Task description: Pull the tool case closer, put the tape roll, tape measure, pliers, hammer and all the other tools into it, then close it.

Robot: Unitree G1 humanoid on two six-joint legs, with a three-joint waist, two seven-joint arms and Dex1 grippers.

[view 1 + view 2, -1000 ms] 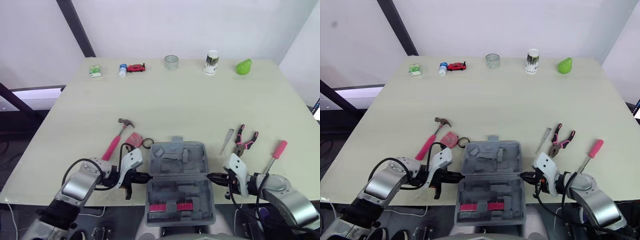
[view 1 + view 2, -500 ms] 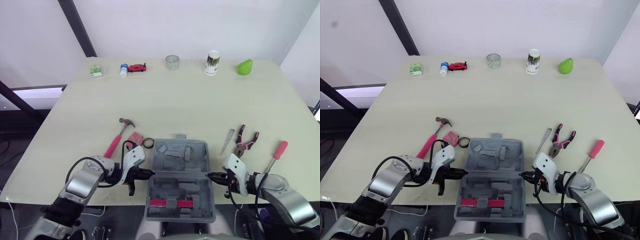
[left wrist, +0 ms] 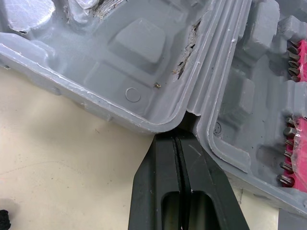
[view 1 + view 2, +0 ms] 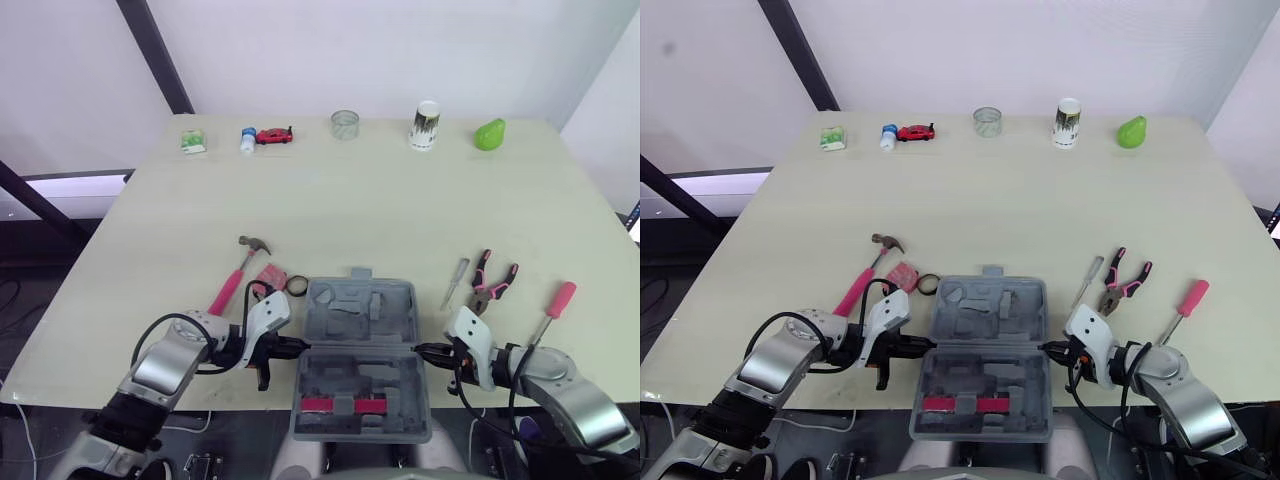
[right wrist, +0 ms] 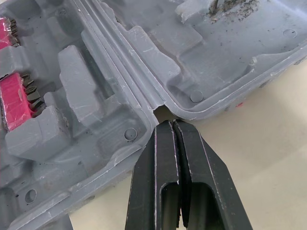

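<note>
The grey tool case [image 4: 408, 318] lies open at the table's front edge, and its near half holds a pink bit strip [image 4: 342, 404]. My left gripper [image 4: 296, 345] is shut, with its tips in the hinge notch on the case's left side [image 3: 178, 136]. My right gripper [image 4: 420, 350] is shut too, and its tips sit at the right end of the hinge [image 5: 171, 123]. A pink-handled hammer [image 4: 233, 278], a pink tape measure [image 4: 268, 277] and a tape roll [image 4: 296, 286] lie left of the case. Pliers [image 4: 492, 282], a small screwdriver [image 4: 455, 280] and a pink-handled screwdriver [image 4: 553, 305] lie right of it.
Along the far edge stand a green packet [image 4: 191, 142], a small bottle [image 4: 246, 140], a red toy car [image 4: 272, 135], a glass cup [image 4: 345, 124], a white can [image 4: 425, 125] and a green pear [image 4: 488, 133]. The case's near half reaches past the table's front edge.
A second ago my left gripper edged right, in against the hinge, and the case shifted slightly right and away. Nothing has moved in the last half second.
</note>
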